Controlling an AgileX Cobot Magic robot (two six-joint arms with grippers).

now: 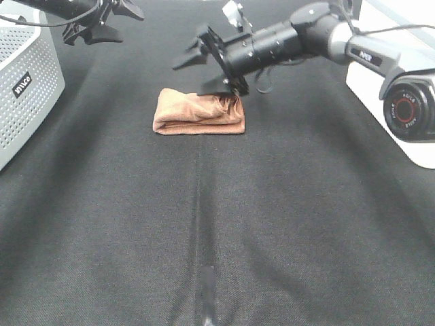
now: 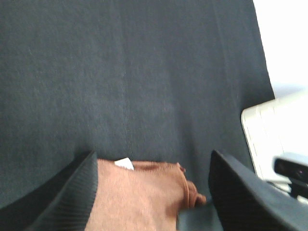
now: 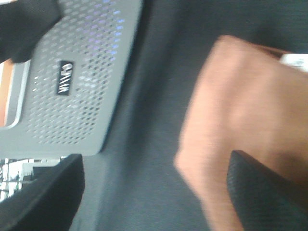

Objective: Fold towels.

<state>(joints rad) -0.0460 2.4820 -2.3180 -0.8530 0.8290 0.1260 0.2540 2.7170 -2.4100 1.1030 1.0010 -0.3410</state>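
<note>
The brown towel (image 1: 199, 113) lies folded into a small thick rectangle on the black table cloth, a little behind the middle. My right gripper (image 1: 208, 73) reaches in from the right and hovers open just over the towel's far right corner, holding nothing. In the right wrist view its fingers (image 3: 269, 192) stand wide apart with the blurred towel (image 3: 240, 106) and its white tag (image 3: 294, 60) below. My left gripper (image 1: 126, 26) is open and empty, raised at the far left. The left wrist view shows the towel (image 2: 139, 197) and tag (image 2: 124, 163) between its spread fingers (image 2: 62, 192).
A grey perforated box (image 1: 24, 81) stands at the left edge, also in the right wrist view (image 3: 77, 82). A white box is at the right edge, behind the right arm's round black joint. The black cloth (image 1: 217, 224) covers the table in front of the towel.
</note>
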